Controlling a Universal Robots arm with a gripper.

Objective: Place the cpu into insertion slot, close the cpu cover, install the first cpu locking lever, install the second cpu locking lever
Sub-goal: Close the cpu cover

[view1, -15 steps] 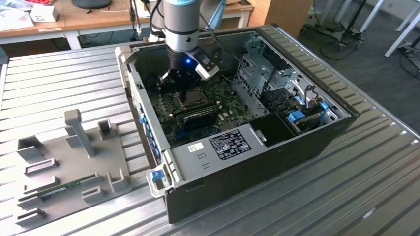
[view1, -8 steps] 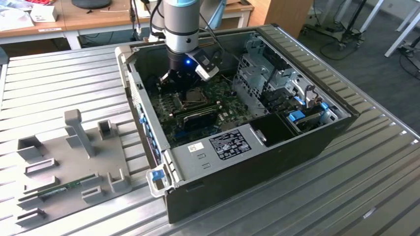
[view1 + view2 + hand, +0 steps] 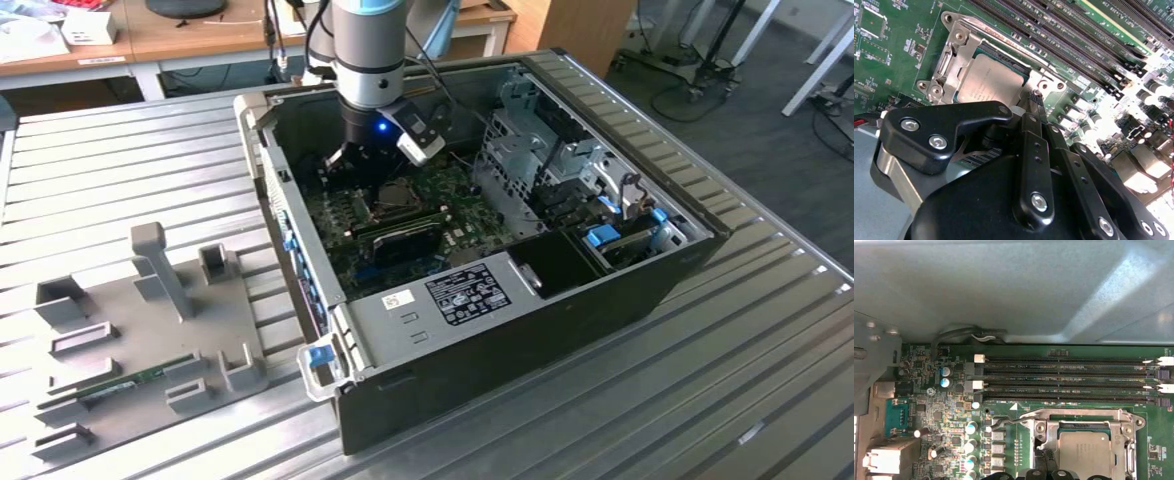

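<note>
Hangs low inside the open computer case [image 3: 574,290] with the gripper [image 3: 1031,101] right at the rim of the insertion slot [image 3: 934,91]. Appears to have the jaws drawn together or nearly so, with nothing gripped between them; cannot tell whether touching the rim or just clear of it. Has the cpu [image 3: 986,82] seated flat in the insertion slot, dull metal top up, and the cpu cover [image 3: 1126,422] lying closed around it as a shiny frame. Shows a thin wire lever [image 3: 1021,417] along the slot's side toward the memory slots [image 3: 1064,377], hooked end poking past the slot's corner; cannot tell whether latched. Offers little room on that side: long black memory slots just beside the insertion slot, then the grey case wall [image 3: 1004,285] beyond. Crowds the slot's hooked-end side with small capacitors [image 3: 970,428]. Opens onto low green board [image 3: 899,55] on the side away from the hooked end. Puts the drive cage [image 3: 534,150] well apart from the slot, toward the exterior view's right.
</note>
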